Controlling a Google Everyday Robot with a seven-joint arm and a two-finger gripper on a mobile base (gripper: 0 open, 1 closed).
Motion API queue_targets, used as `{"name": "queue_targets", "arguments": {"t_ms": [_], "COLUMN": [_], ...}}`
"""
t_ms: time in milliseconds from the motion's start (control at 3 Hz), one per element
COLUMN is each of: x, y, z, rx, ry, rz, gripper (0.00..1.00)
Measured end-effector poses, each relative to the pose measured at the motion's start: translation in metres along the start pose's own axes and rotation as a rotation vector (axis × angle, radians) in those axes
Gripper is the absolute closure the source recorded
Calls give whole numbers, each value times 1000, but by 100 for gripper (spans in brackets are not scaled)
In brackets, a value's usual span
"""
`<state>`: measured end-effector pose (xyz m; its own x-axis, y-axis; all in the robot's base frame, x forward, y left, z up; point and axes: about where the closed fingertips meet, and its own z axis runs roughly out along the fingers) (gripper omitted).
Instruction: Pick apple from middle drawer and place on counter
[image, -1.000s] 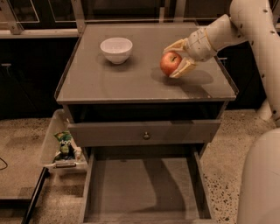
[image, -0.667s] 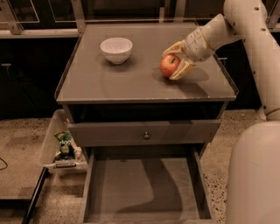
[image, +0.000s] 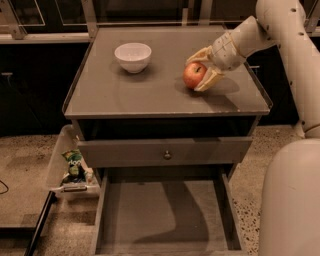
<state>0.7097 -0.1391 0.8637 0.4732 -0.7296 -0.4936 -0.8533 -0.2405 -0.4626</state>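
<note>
The red apple (image: 193, 75) sits on the right side of the grey counter (image: 145, 92), touching or just above its top. My gripper (image: 201, 70) reaches in from the right, its two pale fingers (image: 201, 53) opening around the apple, one behind and one in front. The middle drawer (image: 150, 220) is pulled out below the cabinet, and its flat floor has nothing on it.
A white bowl (image: 133, 56) stands on the counter's back left. A closed drawer front with a small knob (image: 166, 154) lies above the open drawer. A clear bin holding a green packet (image: 74, 167) sits on the floor at the left. My white body (image: 292, 200) fills the lower right.
The gripper and the apple have hardly moved. The grip on the apple is loosening.
</note>
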Motion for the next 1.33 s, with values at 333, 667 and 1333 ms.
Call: {"name": "queue_targets", "arguments": {"t_ms": [333, 667, 1333], "x": [0, 0, 0], "y": [0, 0, 0], "z": [0, 0, 0], "rx": [0, 0, 0], "ry": [0, 0, 0], "rz": [0, 0, 0], "gripper": [34, 12, 0]}}
